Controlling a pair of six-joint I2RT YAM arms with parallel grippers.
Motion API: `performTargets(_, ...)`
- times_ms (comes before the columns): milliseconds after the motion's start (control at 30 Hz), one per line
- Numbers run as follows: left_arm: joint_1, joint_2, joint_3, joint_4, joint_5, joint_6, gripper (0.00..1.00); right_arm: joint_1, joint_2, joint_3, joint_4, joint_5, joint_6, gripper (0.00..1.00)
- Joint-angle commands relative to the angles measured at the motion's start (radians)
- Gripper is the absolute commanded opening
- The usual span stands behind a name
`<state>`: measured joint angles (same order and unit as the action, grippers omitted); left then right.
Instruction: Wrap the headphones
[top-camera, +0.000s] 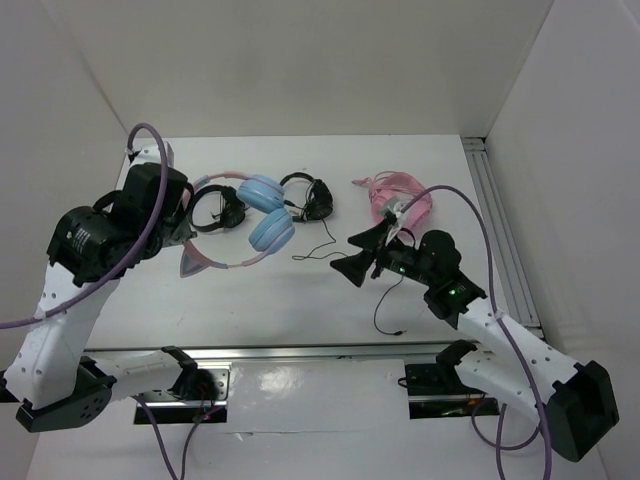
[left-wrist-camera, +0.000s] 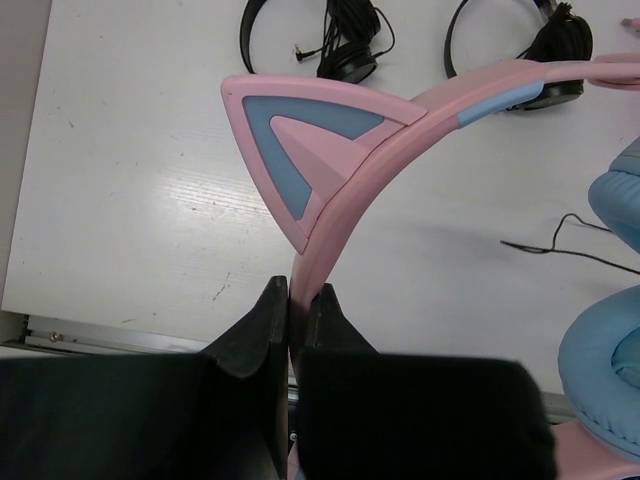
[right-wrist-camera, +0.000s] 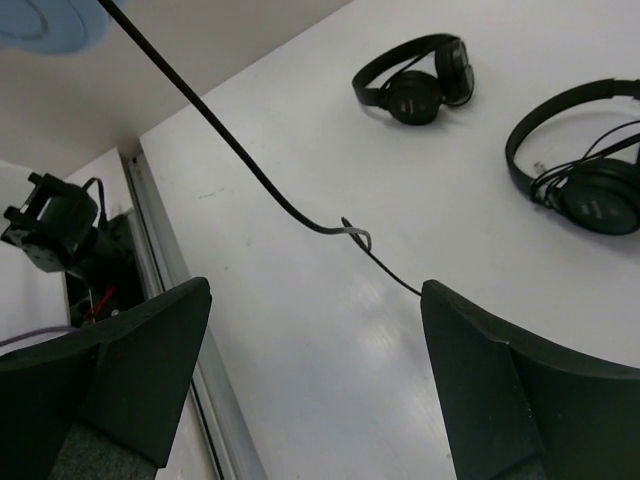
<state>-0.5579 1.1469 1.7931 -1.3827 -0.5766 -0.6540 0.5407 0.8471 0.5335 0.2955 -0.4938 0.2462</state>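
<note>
I have my left tool (left-wrist-camera: 297, 295) clamped on the pink band (left-wrist-camera: 350, 200) of the headphones (top-camera: 268, 215) at 9 o'clock on the table (top-camera: 280, 300), my right tool (right-wrist-camera: 315, 290) spread apart over the loose cable (right-wrist-camera: 250, 165), so I judge wrapping not yet begun.

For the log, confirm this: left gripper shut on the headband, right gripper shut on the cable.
Not quite. The right gripper is open, not gripping the cable, as the right wrist view shows. The left gripper is shut on the headband.
</note>
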Motion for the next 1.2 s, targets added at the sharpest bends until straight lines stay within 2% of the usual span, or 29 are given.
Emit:
performTargets(0,0.006,-0.013,0.058,0.024,0.023,-0.012,0.0,0.042,0.015,-0.013,0.185,-0.007,0.007,0.92)
performTargets(67,0.006,-0.013,0.083,0.024,0.043,-0.012,0.0,0.062,0.047,-0.024,0.231,0.015,0.007,0.89)
performTargets(167,0.006,-0.024,0.083,0.034,0.057,-0.021,0.01,0.088,0.107,-0.047,0.334,0.038,-0.002,0.8)
performTargets(333,0.006,-0.033,0.092,0.053,0.078,-0.021,0.03,0.132,0.222,-0.073,0.502,0.063,-0.002,0.6)
performTargets(400,0.015,-0.033,0.092,0.053,0.078,-0.021,0.03,0.153,0.245,-0.073,0.527,0.083,-0.002,0.45)
performTargets(467,0.015,-0.033,0.103,0.053,0.066,-0.032,0.03,0.185,0.268,-0.073,0.527,0.118,-0.024,0.23)
performTargets(533,0.015,-0.033,0.103,0.053,0.029,-0.041,0.03,0.196,0.279,-0.073,0.536,0.139,-0.024,0.15)
performTargets(600,0.015,-0.042,0.103,0.053,-0.003,-0.052,0.03,0.232,0.288,-0.073,0.545,0.187,-0.035,0.0)
performTargets(733,0.015,-0.055,0.042,0.112,-0.066,-0.049,0.0,0.304,0.264,-0.073,0.464,0.343,-0.071,0.0)
performTargets(767,0.015,-0.055,0.026,0.122,-0.084,-0.049,0.0,0.324,0.247,-0.073,0.438,0.477,-0.082,0.0)
performTargets(833,0.015,-0.02,-0.036,0.122,-0.152,-0.038,0.0,0.389,0.187,-0.073,0.342,0.645,-0.093,0.0)
performTargets(867,0.015,-0.007,-0.061,0.132,-0.175,-0.038,0.0,0.409,0.166,-0.052,0.297,0.825,-0.093,0.0)
performTargets(967,0.015,0.04,-0.161,0.143,-0.247,-0.038,0.0,0.475,0.081,-0.009,0.131,1.067,-0.103,0.0)
performTargets(1000,0.015,0.053,-0.185,0.143,-0.258,-0.029,0.0,0.502,0.048,0.005,0.095,1.192,-0.104,0.0)
performTargets(1167,-0.032,0.097,-0.291,0.232,-0.203,0.077,0.0,0.545,0.015,0.104,-0.095,1.34,-0.206,0.0)
